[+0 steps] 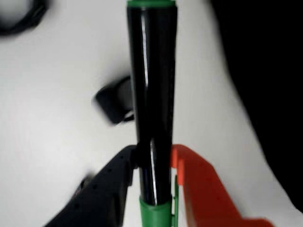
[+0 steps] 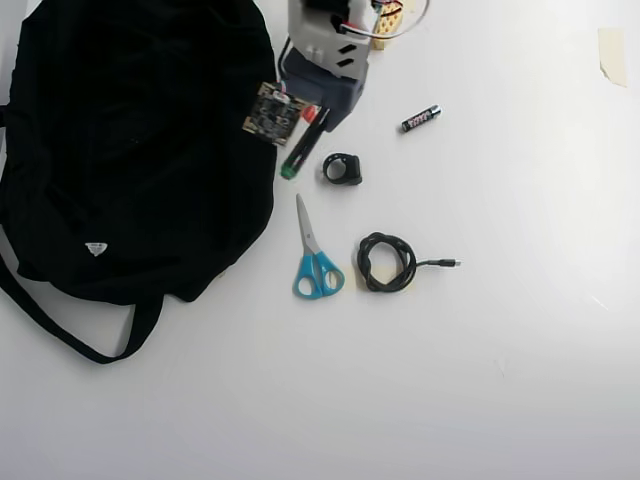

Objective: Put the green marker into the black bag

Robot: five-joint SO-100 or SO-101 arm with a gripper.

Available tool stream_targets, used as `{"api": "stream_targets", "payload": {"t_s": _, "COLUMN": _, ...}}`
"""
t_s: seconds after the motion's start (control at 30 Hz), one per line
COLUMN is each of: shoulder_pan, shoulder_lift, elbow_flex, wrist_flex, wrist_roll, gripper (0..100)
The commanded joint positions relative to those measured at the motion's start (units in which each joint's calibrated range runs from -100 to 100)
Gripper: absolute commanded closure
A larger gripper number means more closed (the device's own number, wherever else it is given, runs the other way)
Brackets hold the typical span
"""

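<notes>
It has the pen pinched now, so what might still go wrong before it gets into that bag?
The jaws of the gripper pinch the green marker near one end, so most of the smooth barrel sticks out; it might swivel or slip free. In the overhead view the black bag lies flat with no clear opening showing, so the marker may land on the fabric rather than inside. A small black object sits close below and might get bumped.
</notes>
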Motion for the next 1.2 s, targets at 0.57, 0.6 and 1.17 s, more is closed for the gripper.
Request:
{"api": "stream_targets", "payload": {"t_s": 0.57, "shoulder_pan": 48.18, "shoulder_lift": 6.19, "elbow_flex": -2.95, "wrist_flex": -21.74, "wrist_roll": -0.6, "gripper": 98}}
{"api": "stream_targets", "payload": {"t_s": 0.6, "shoulder_pan": 48.18, "shoulder_lift": 10.09, "elbow_flex": -4.48, "wrist_flex": -22.86, "wrist_roll": -0.6, "gripper": 98}}
{"api": "stream_targets", "payload": {"t_s": 1.17, "shoulder_pan": 15.27, "shoulder_lift": -9.08, "elbow_flex": -20.83, "wrist_flex": 4.97, "wrist_roll": -3.9, "gripper": 98}}
